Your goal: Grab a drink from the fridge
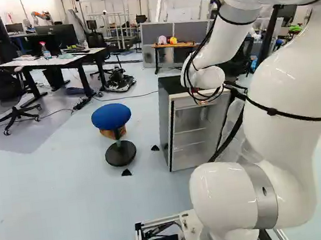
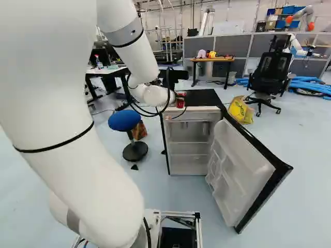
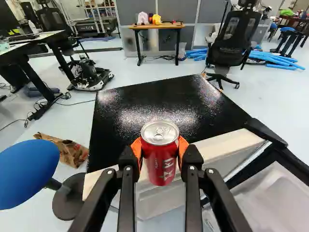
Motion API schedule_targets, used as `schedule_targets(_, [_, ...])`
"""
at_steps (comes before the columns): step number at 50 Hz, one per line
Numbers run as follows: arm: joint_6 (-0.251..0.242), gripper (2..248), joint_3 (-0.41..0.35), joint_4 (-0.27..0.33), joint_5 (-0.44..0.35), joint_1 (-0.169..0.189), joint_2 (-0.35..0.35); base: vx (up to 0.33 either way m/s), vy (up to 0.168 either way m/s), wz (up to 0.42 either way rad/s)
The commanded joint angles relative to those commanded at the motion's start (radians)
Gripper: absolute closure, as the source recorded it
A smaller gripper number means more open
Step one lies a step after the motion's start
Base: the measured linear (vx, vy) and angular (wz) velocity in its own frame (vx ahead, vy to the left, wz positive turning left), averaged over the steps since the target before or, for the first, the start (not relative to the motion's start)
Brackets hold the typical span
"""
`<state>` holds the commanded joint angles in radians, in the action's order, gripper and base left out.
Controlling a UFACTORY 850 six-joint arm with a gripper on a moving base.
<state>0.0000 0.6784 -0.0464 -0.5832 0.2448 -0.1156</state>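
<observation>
Status: grab looks done. The jaws are closed on a red soda can (image 3: 160, 157), orange pads (image 3: 183, 146) pressed against it from both sides, tab end up, roughly upright.

Can location: out at the upper front edge of the mini fridge (image 2: 190, 153), outside the compartment. In the wrist view its base overlaps the pale front rim (image 3: 222, 149) and the shelf area behind, so I read it as held up, not standing on the black top (image 3: 145, 104). Can't confirm the gap to the rim from these angles.

Fridge door (image 2: 240, 173) is wide open, at the right of the right base view. Blue stool (image 2: 124, 120) sits just off the fridge's other side.

Left to do: little. Task line only asks for the grab, so I'd call it near complete. Remaining, in my judgement: lift a bit more, move the can clear of the rim, keep it level. Closing the door isn't in the task line; flag it if wanted.

Risks: can base clipping the rim, smooth metal slipping in the pads, cables (image 2: 168, 98) near the wrist snagging on a corner.
</observation>
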Motion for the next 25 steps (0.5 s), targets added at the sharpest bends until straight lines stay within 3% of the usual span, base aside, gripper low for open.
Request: schedule_targets(25, [0.0,155,0.105,-0.018,0.0,-0.022,-0.095,0.0,0.0,0.0])
